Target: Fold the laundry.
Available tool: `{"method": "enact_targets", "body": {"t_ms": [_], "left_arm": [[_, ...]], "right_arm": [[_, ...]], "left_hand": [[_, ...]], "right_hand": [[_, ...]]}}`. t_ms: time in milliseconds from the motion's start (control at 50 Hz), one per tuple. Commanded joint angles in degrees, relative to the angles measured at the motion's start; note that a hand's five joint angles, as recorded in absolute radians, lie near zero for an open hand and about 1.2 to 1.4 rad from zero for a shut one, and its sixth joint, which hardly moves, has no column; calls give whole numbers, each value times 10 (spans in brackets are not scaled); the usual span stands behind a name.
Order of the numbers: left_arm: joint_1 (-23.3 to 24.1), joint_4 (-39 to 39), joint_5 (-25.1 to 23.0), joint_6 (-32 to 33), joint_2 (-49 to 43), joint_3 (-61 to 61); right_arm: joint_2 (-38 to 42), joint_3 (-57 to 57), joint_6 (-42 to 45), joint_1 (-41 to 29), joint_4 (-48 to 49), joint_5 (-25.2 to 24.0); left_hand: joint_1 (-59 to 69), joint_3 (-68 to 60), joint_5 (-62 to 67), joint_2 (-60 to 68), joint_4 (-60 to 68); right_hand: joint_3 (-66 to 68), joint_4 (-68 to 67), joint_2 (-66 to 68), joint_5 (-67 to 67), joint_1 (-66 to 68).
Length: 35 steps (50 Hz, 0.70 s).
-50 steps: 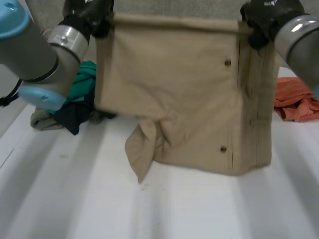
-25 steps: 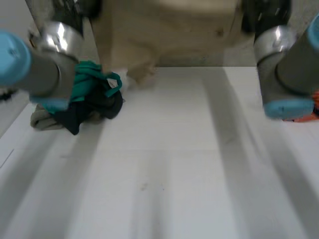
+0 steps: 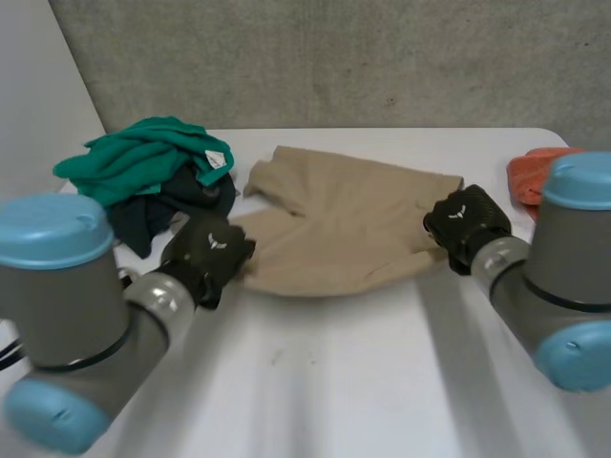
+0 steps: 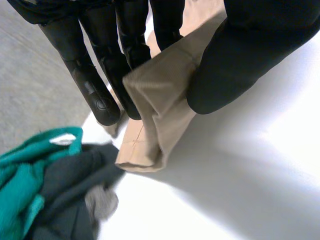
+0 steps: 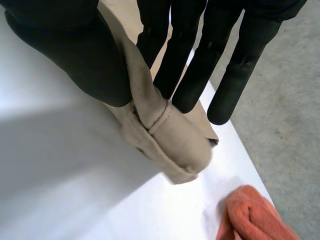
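Laundry sits in several spots on the white table (image 3: 325, 382). A tan garment (image 3: 334, 229) is spread flat but rumpled across the middle, toward the far edge. A green cloth (image 3: 143, 157) is heaped on a dark garment (image 3: 134, 221) at the far left, and an orange cloth (image 3: 527, 175) is bunched at the far right. Both hands are on the tan garment, one at each near corner. The left hand (image 3: 207, 250) is at the near left corner, just beside the dark garment. From its wrist you can see the thumb pressing a folded edge of the fabric against the fingers (image 4: 95, 85), so the cloth is pinched, with the corner hanging above the table. The right hand (image 3: 461, 221) is at the near right corner, where thumb and fingers (image 5: 205, 60) clamp a thick, seamed hem between them. The folded end of that hem sticks out past the fingertips and hangs above the table. The orange cloth lies apart from that grip, clear of the tan garment.
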State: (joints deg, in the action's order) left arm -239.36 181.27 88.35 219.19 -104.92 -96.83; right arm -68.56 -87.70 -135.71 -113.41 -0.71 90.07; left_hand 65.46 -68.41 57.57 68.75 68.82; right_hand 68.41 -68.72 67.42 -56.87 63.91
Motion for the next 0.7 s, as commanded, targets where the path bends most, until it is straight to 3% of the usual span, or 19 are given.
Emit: {"method": "enact_targets", "body": {"t_ms": [20,40,100,160,240,380,480,560,700], "left_arm": [[38,-221,2,23,93,-72],[60,-283,1,35,104,-89],[123,-361,2,47,117,-107],[158,-361,2,45,122,-103],[147,-322,6,47,121,-82],[84,-281,3,55,84,-12],[44,-144,4,79,-11,87],[-3,-16,8,99,-122,185],[-18,122,9,104,-274,337]], "right_arm": [[-105,-90,98,2,-185,3],[-115,-105,115,4,-209,4],[-150,-159,162,15,-275,-2],[-165,-180,171,21,-272,-7],[-167,-198,170,23,-251,-17],[-168,-187,167,24,-234,-15],[-154,-136,127,30,-150,-17],[-57,-64,77,28,-60,-14],[73,49,47,23,82,6]], "left_hand": [[145,-116,124,112,112],[145,-116,124,112,112],[145,-116,124,112,112],[145,-116,124,112,112],[145,-116,124,112,112],[145,-116,124,112,112],[145,-116,124,112,112],[145,-116,124,112,112],[145,-116,124,112,112]], "right_hand": [[116,-113,126,-131,161],[116,-113,126,-131,161],[116,-113,126,-131,161],[116,-113,126,-131,161],[116,-113,126,-131,161],[116,-113,126,-131,161],[116,-113,126,-131,161],[116,-113,126,-131,161],[116,-113,126,-131,161]]}}
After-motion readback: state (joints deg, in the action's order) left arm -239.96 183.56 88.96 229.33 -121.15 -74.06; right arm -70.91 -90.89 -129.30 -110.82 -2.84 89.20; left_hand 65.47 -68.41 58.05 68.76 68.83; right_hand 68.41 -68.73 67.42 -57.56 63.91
